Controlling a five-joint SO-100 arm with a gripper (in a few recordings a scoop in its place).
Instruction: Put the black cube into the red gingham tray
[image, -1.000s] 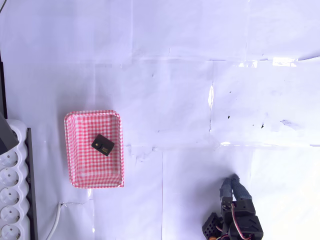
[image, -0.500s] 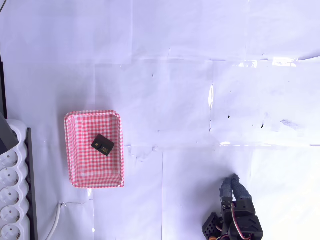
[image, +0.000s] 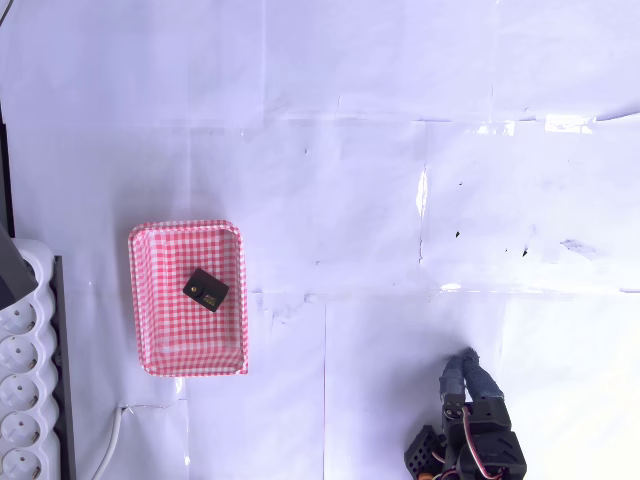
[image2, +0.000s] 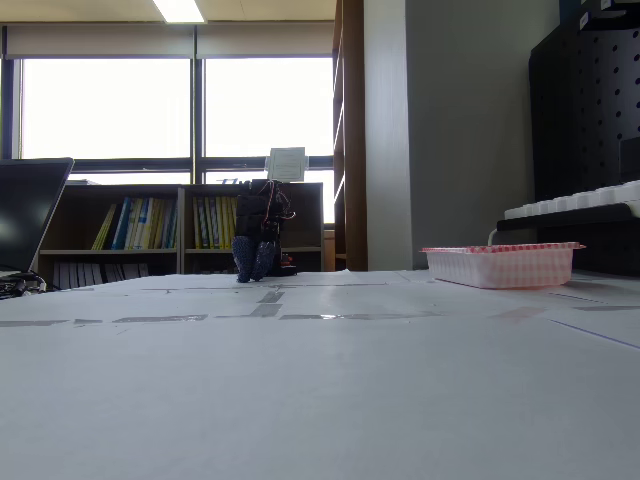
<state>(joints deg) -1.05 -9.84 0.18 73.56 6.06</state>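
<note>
Jaws on the gripper (image: 462, 366) appear closed with nothing between them, the two grey-blue fingertips pressed together and pointing away from the arm's body at the bottom edge of the overhead view. From the low fixed view the gripper (image2: 252, 262) hangs with its tips down near the white surface (image: 380, 150), far back by the bookshelves (image2: 150, 225). Well apart from it, on the left of the overhead view, the red gingham tray (image: 145, 300) lies flat, and the black cube (image: 206, 290) rests inside it, slightly above the tray's middle and turned at an angle, a pale mark on its top face. Seen side-on, the tray (image2: 498, 265) sits at the right; its rim hides the cube. A white power strip (image: 22, 380) lies just beside the tray at the left edge.
</note>
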